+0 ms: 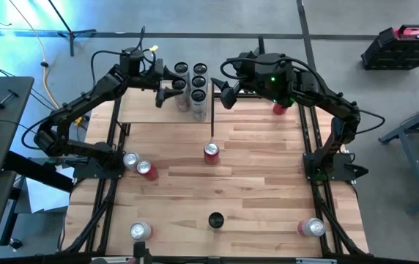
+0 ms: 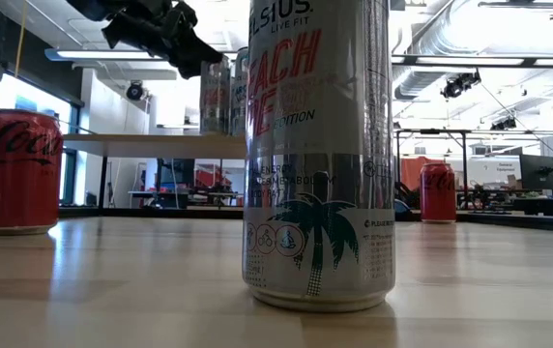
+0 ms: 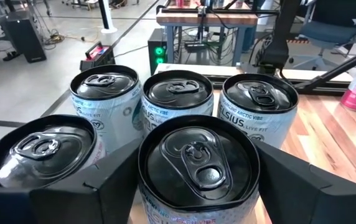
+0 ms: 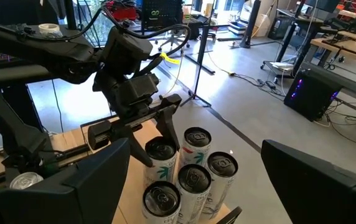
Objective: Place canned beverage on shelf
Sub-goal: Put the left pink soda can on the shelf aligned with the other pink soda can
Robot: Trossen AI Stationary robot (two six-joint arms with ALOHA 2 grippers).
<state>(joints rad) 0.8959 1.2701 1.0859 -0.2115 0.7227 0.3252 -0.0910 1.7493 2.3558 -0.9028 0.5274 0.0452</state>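
Note:
The shelf (image 1: 147, 111) is a light-wood plank on black posts at the table's far left; it also shows in the low view (image 2: 151, 145). Several tall white Celsius cans with black tops (image 1: 198, 82) stand on its right end. My left gripper (image 1: 177, 83) reaches in from the left and is opening around the can nearest it (image 3: 196, 165). One can (image 3: 41, 149) stands beside that can and three more (image 3: 178, 93) behind it. My right gripper (image 1: 223, 94) hangs open and empty just right of the cans, its fingers (image 4: 97, 180) spread wide. My left gripper has the can between its two fingers, which lie on opposite sides of the can's wall (image 3: 145, 202) just below the top rim. The fingers come in level from the table's left. The can stands upright; whether its base is on the shelf is hidden.
A tall Celsius can (image 1: 211, 152) stands at the table's middle, large in the low view (image 2: 320, 155). Two Coca-Cola cans (image 1: 138, 164) stand at the left, a red can (image 1: 279, 108) at the far right, and single cans at the near left (image 1: 140, 231) and near right (image 1: 312, 227).

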